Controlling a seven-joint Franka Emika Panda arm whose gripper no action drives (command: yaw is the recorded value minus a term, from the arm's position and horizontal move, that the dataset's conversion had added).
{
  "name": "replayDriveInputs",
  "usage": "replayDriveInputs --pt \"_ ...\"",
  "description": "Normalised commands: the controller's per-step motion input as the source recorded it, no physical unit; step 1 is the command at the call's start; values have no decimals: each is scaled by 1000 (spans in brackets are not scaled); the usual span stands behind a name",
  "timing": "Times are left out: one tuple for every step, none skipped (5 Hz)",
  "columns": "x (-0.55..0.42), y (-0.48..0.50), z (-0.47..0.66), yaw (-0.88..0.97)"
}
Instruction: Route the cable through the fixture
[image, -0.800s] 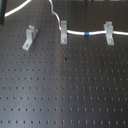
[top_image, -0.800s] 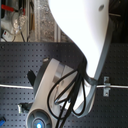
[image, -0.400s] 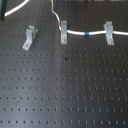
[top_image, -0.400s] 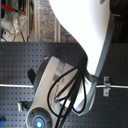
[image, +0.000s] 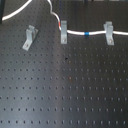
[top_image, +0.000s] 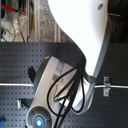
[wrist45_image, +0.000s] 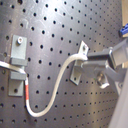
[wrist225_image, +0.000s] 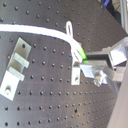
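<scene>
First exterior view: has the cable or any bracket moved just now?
The thin white cable has its loose loop drawn slightly towards the first exterior view's top edge. The slanted grey metal fixture, the two upright grey brackets and the cable's stretch through them stayed put.

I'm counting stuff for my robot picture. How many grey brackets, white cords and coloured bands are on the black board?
First exterior view:
Grey brackets: 3
White cable: 1
Red band: 1
Blue band: 1
Total: 6

cable (image: 75, 33): white, red + blue bands, runs through two upright brackets | fixture (image: 29, 38): grey, slanted, empty
</scene>
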Motion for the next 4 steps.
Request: replayDriveInputs --pt "-70 52 335 0" --pt "-74 102 314 226" --pt "-45 134 195 677" --pt "-108 139 208 771"
